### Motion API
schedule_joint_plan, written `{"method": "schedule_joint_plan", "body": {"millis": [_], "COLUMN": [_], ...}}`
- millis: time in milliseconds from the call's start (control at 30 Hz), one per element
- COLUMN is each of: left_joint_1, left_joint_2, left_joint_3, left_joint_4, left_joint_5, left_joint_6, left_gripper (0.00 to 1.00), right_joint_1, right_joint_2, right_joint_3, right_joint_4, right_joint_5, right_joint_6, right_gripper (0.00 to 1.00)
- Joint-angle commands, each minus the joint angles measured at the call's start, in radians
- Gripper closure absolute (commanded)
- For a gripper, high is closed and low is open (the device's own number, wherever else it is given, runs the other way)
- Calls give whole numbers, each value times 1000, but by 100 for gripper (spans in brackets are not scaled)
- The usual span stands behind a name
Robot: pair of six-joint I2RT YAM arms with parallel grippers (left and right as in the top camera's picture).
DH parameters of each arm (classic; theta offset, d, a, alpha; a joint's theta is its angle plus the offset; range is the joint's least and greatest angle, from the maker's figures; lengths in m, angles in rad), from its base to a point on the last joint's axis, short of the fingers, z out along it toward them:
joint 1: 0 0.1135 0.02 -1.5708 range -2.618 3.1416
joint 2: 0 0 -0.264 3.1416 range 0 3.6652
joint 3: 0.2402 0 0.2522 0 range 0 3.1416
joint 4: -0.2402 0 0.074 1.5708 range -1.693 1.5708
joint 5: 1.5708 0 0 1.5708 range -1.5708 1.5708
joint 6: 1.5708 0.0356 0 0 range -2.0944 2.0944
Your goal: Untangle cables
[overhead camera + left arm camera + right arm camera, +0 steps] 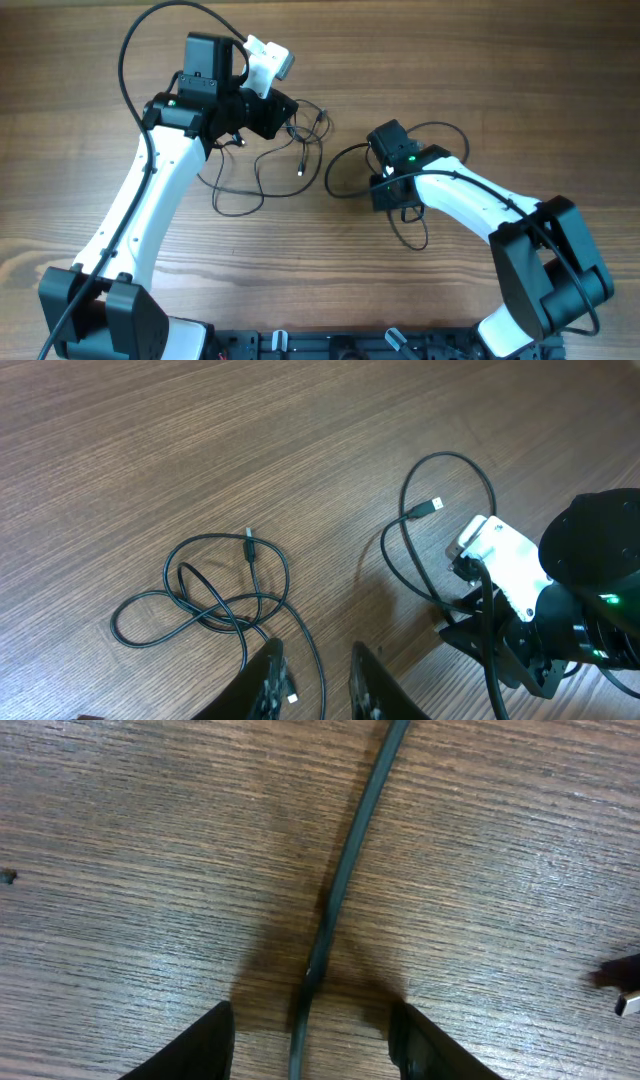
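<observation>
Thin black cables [222, 617] with small plug ends are shown lying flat on a brown wood-grain table [480, 60], gathered near its middle between the two arms. In the left wrist view, one cable is seen as a loose tangle of crossed loops. A dark plug [248, 545] lies at the top of the tangle, and a single strand leads down from it between the black fingers of the left gripper [315, 650]. These jaws are held narrowly apart and nothing is clamped; a small silver-tipped plug end [290, 698] lies just beside one finger. A second cable [405, 525] is drawn in a tall loop beside the white-and-black right arm [505, 565], and it ends in a metal-tipped plug [432, 507]. In the right wrist view, the right gripper [310, 1010] is held low over the table with its jaws released and well apart. A straight run of cable lies on the wood between them, and neither finger is seen to touch it. A further dark plug [622, 982] is seen at that view's right edge.
</observation>
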Motion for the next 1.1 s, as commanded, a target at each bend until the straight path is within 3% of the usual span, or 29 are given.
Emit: {"method": "schedule_joint_plan", "body": {"millis": [0, 100, 233, 633, 733, 800, 1067], "left_joint_1": [-1, -1, -1, -1, -1, -1, -1], "left_joint_2": [-28, -28, -28, -36, -45, -47, -48], "left_joint_3": [7, 7, 7, 7, 7, 7, 7], "left_joint_4": [0, -1, -1, -8, -8, -8, -8], "left_joint_5": [21, 21, 24, 72, 72, 72, 72], "left_joint_6": [-3, -3, -3, -3, -2, -2, -2], "left_gripper": [76, 76, 76, 75, 75, 75, 74], "right_joint_1": [7, 7, 7, 7, 7, 7, 7], "right_joint_2": [13, 13, 13, 13, 13, 13, -37], "right_joint_3": [-8, -9, -9, -63, -74, -74, 0], "right_joint_4": [4, -2, -17, -33, -30, -26, -60], "right_joint_5": [13, 8, -3, -43, -44, -45, -67], "right_joint_6": [-19, -20, -21, -44, -41, -39, 6], "right_gripper": [48, 52, 71, 74, 82, 96, 95]}}
